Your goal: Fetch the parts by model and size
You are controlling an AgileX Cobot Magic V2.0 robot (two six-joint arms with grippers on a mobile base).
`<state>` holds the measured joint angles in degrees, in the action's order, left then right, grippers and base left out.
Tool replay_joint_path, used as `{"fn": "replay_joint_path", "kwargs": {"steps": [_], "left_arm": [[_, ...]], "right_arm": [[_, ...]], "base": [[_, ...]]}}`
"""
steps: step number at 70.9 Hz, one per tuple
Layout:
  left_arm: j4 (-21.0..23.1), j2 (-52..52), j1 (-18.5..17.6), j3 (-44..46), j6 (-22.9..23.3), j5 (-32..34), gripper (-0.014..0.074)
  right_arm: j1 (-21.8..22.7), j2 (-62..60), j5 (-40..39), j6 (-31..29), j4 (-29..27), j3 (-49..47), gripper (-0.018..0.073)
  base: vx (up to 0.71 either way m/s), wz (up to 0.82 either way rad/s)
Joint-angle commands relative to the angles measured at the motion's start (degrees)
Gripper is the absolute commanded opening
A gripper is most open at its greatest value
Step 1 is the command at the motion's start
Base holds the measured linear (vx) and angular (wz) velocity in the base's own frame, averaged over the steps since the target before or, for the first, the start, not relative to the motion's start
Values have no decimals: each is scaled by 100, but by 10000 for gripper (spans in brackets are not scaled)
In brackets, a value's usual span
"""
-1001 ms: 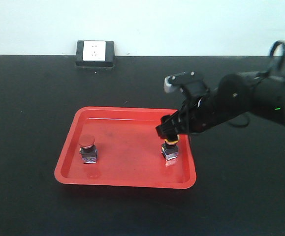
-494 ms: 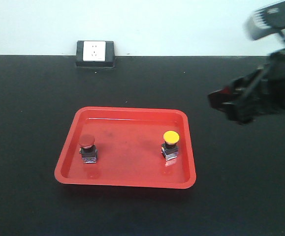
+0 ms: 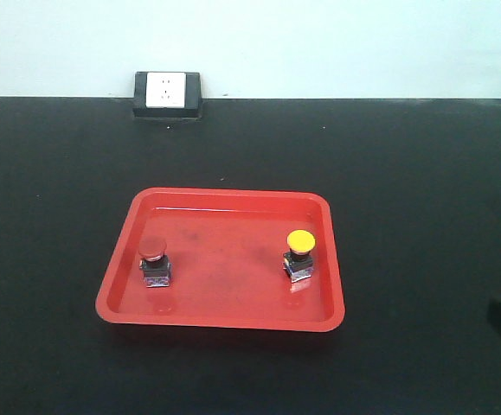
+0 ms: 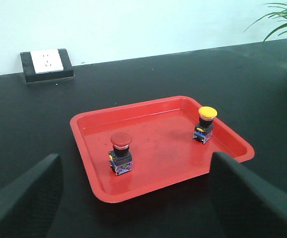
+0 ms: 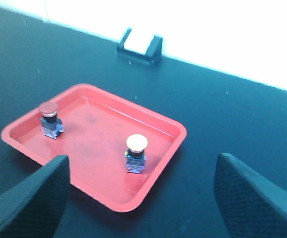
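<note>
The left hand (image 4: 133, 198) shows in its own wrist view as 2 dark padded fingers (image 4: 24, 198) spread wide at the bottom corners of the frame, with nothing between them; it hangs above the black counter (image 4: 262, 74), short of the near edge of the red tray (image 4: 148, 191). The right hand (image 5: 138, 198) looks the same in its wrist view: 2 dark textured fingers (image 5: 255, 198) set far apart and empty, above the counter and back from the tray's near corner. In the front view only a dark blurred shape at the lower right edge can be seen, too unclear to name. Both parts stand upright inside the tray, well apart from each other. The red-capped switch (image 3: 154, 262) sits toward the tray's left side in the front view, on a dark blocky base with blue bits. The yellow-capped switch (image 3: 299, 255) sits near the tray's right wall on a like base. Beyond the tray, at the back edge of the counter against the pale wall, a white socket plate in a black housing (image 3: 167, 93) rests. Green plant leaves (image 4: 282, 17) reach into the upper right corner of the left wrist view.
</note>
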<state>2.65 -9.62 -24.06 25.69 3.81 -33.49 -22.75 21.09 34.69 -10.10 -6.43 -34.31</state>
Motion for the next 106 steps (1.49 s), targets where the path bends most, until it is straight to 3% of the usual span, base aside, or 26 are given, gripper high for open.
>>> {"fn": "replay_joint_path", "kwargs": {"steps": [1,12,20,28,40,46,51,61,106], "left_arm": [[63,-69,-39,134,7,407,577],[63,-69,-39,134,7,402,562],[63,-96,-39,134,7,402,486],[63,-101,-39,134,7,389,330],[63,-101,-39,134,7,404,-10],[63,-101,-39,134,7,423,-8],[63,-101,-39,134,7,449,-8],[63,-101,-39,134,7,438,-8],[63,-101,-39,134,7,403,-7]], "right_arm": [[25,-731,-796,-76,-183,538,575],[25,-1867,-1308,-90,-128,1508,575],[25,-2238,-2073,-95,-143,1852,575],[25,-2094,-2083,-95,-156,1905,566],[25,-2026,-2045,-95,-134,1905,513],[25,-2026,-2003,-95,-128,1905,450],[25,-2026,-2004,-132,-110,1905,346],[25,-2026,-2016,-271,-110,1905,-14],[25,-2026,-2057,-263,-296,1905,-10]], "base": [[0,0],[0,0],[0,0],[0,0],[0,0],[0,0],[0,0],[0,0],[0,0]]}}
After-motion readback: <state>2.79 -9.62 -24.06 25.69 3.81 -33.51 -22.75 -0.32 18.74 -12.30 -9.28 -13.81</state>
